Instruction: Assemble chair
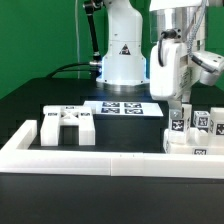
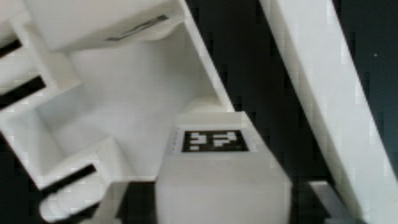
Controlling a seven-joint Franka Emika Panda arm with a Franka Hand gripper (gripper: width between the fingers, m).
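Black table (image 1: pixel 25 115), green backdrop (image 1: pixel 30 40). Gripper (image 1: pixel 178 114) clenched on white chair post (image 1: pixel 177 126), beside other chair parts (image 1: pixel 205 122) at exterior view's right — mid-assembly, I reckon. Next — letting go of the post, then moving up and away.

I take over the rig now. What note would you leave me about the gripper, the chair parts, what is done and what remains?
Gripper: shut on a tagged white post, low at the exterior view's right.
Parts: other tagged pieces stand beside it, behind the border wall. A bracket-like piece lies apart at the exterior view's left.
Done: no finished joint can be confirmed.
Left: joining the bracket-like piece, probably most of the chair.
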